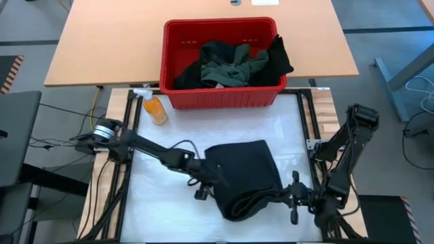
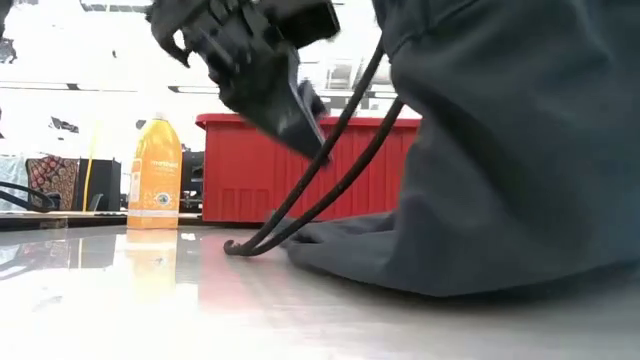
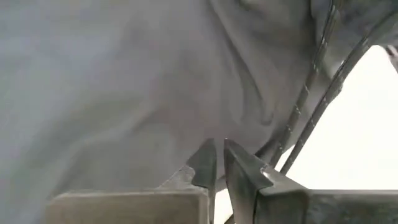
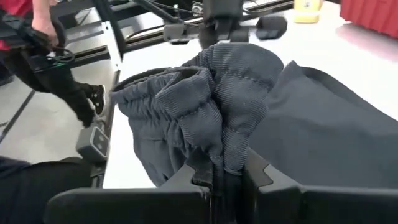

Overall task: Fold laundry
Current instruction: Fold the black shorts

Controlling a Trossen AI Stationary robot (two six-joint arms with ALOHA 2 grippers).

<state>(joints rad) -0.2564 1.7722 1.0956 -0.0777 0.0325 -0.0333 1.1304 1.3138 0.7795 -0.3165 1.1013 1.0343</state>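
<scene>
A black drawstring garment [image 1: 247, 176] lies on the white work surface [image 1: 163, 217], toward its front edge and a little right of centre, partly folded, with a thick rolled hem along its front side. The left gripper [image 1: 207, 177] sits at the garment's left edge, in contact with the cloth; in the left wrist view its two fingers [image 3: 208, 167] stand almost together with only a thin gap between them, the dark fabric [image 3: 124, 93] directly above and beyond the tips, and it cannot be told from this view whether any cloth is pinched. Two drawstring cords [image 2: 300, 205] hang from the raised cloth down to the surface, their ends resting on it. The right gripper [image 1: 293, 198] is at the garment's front right corner; the right wrist view shows its fingers [image 4: 258, 177] clamped on a bunched ribbed waistband [image 4: 230, 93], which stands up gathered between them. The remaining laundry [image 1: 230, 62], dark green and black pieces, lies heaped inside the red plastic basket [image 1: 220, 102] at the rear edge of the surface, well apart from both grippers. An orange spray bottle [image 1: 153, 107] stands just beside the basket's front left corner. A person's legs [image 4: 56, 74] show on the floor beyond the table's side.
</scene>
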